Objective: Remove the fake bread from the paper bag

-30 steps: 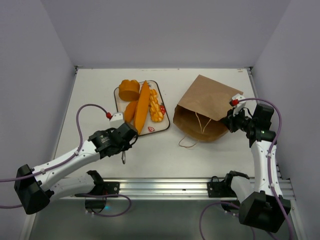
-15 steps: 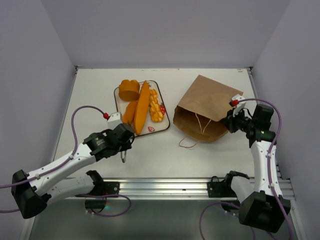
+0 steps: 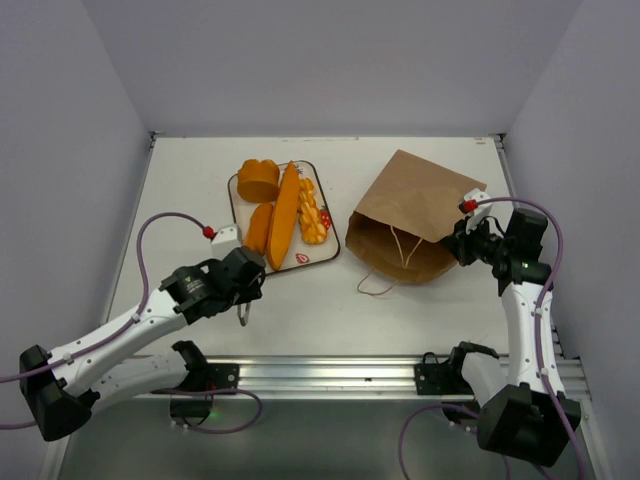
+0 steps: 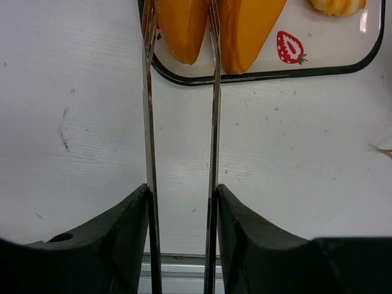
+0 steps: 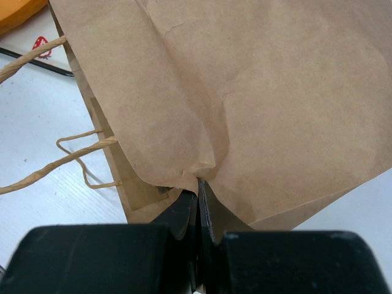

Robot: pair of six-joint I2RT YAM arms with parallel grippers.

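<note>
The brown paper bag (image 3: 415, 210) lies on its side at the right, its mouth facing the near left, loop handles (image 3: 376, 285) on the table. My right gripper (image 3: 463, 244) is shut on the bag's rim (image 5: 198, 184). No bread shows inside the bag. The fake bread lies on the strawberry tray (image 3: 325, 255): round bun (image 3: 258, 180), baguette (image 3: 284, 215), braided loaf (image 3: 312, 212) and a smaller piece (image 3: 260, 225). My left gripper (image 3: 245, 283) is opening on the silver tongs (image 4: 214, 122), whose tips reach the tray's near edge by two breads (image 4: 180, 27).
The tray's black rim (image 4: 257, 76) and a red strawberry print (image 4: 289, 48) show in the left wrist view. The metal rail (image 3: 330, 375) runs along the near table edge. Side walls stand close at left and right.
My left arm has drawn back a little toward the near left with the tongs. The right gripper and the bag have not moved.
</note>
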